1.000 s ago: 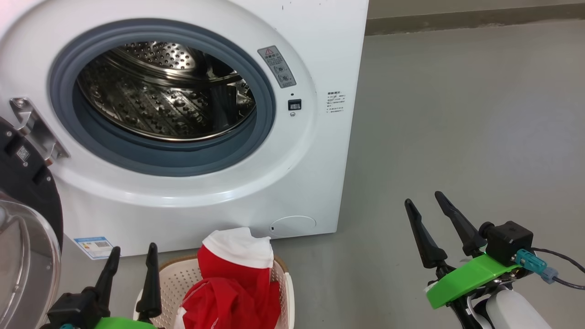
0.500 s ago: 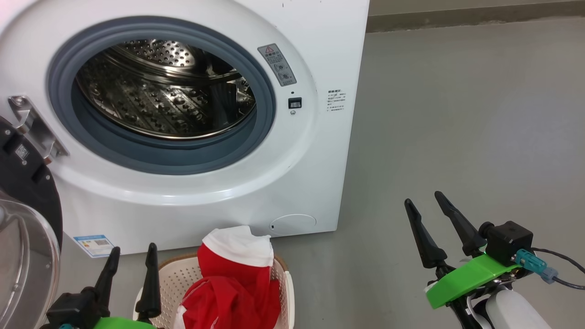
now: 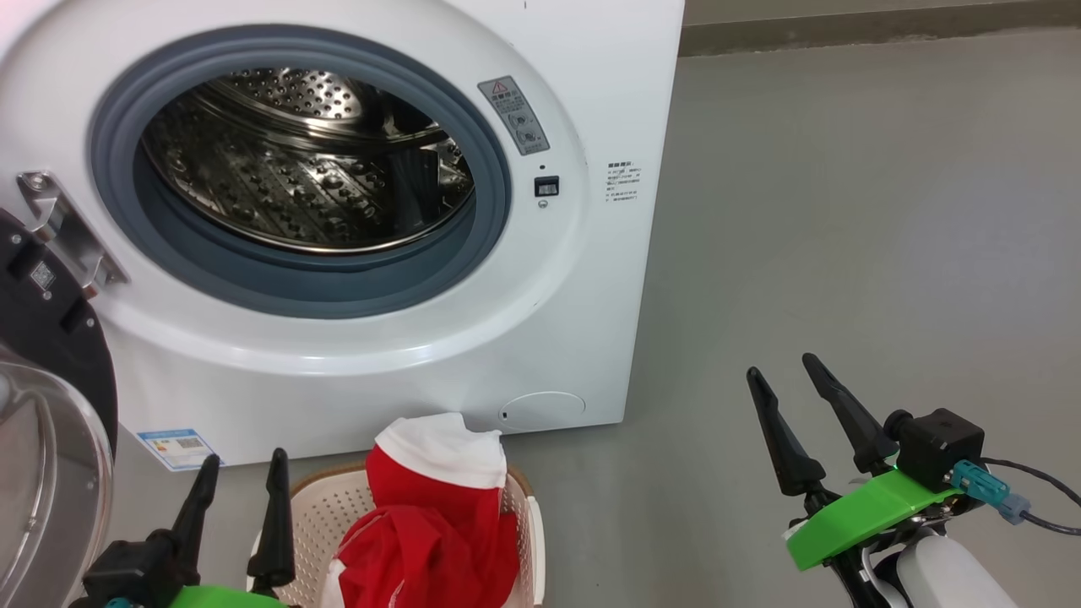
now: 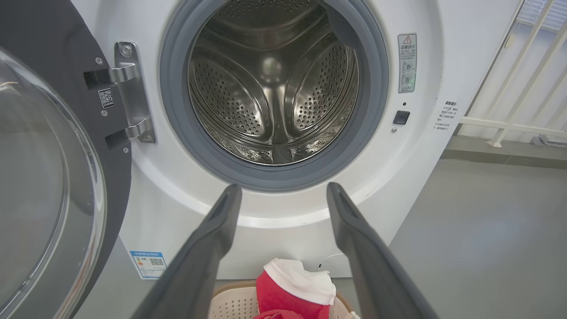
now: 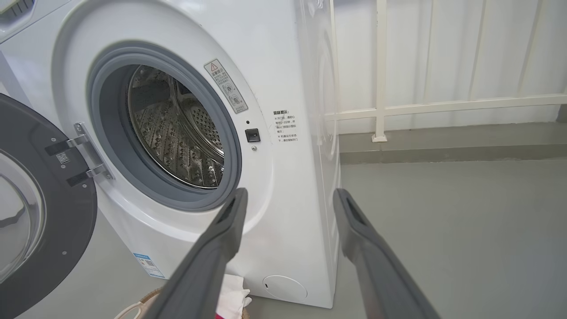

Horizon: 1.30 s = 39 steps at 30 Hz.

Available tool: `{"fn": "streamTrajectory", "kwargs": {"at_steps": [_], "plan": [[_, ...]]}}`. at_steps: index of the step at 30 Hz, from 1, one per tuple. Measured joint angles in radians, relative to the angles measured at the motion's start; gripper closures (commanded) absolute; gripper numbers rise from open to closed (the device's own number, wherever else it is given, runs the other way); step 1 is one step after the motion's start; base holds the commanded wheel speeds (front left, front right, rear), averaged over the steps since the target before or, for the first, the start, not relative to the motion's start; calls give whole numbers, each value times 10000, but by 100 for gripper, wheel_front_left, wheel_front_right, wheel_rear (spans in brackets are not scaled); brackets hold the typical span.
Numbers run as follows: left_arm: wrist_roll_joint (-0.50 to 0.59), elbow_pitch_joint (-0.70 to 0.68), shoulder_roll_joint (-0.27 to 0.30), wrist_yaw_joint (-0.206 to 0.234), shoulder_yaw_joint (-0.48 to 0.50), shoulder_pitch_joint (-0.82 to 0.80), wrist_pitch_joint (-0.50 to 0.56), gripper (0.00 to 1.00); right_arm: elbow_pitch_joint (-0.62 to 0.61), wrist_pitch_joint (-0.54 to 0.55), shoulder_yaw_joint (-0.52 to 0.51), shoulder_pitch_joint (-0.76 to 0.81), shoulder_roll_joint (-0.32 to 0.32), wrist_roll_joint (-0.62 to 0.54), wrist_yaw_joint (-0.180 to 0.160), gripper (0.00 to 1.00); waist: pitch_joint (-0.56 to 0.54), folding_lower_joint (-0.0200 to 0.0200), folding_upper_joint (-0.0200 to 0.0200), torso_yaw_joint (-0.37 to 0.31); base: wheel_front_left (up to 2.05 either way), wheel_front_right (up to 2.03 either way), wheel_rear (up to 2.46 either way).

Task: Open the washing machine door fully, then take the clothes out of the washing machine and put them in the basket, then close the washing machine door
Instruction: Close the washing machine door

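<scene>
The white washing machine (image 3: 524, 338) stands in front of me with its steel drum (image 3: 296, 169) bare. Its black-rimmed door (image 3: 42, 405) hangs wide open at the left, also seen as the door (image 4: 48, 177) and the door (image 5: 35, 212). Red and white clothes (image 3: 431, 515) fill the cream basket (image 3: 325, 515) on the floor below the opening. My left gripper (image 3: 242, 464) is open just left of the basket, holding nothing. My right gripper (image 3: 781, 365) is open over bare floor to the right, holding nothing. In the wrist views the left gripper (image 4: 283, 188) and right gripper (image 5: 290, 192) point at the machine.
Grey floor (image 3: 844, 211) stretches to the right of the machine. A white railing (image 5: 443, 106) runs behind it along a low kerb. The hinge bracket (image 3: 59, 228) sits at the left of the opening.
The whole head view has shifted slightly, so the camera moved a little. Both grippers have moved a little, but the clothes have not.
</scene>
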Motion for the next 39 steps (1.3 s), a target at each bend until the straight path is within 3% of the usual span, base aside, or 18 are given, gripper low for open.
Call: {"fn": "streamTrajectory", "kwargs": {"at_steps": [15,39], "plan": [[-188,-38,38,0,-48,-1,0,0,46,0,15,0,4,2,0,0,20,0,0,12,-107,107,0],[-257,90,104,10,-238,-14,0,0,144,0,54,0,8,15,0,0,-57,0,0,266,-3,3,0]]}}
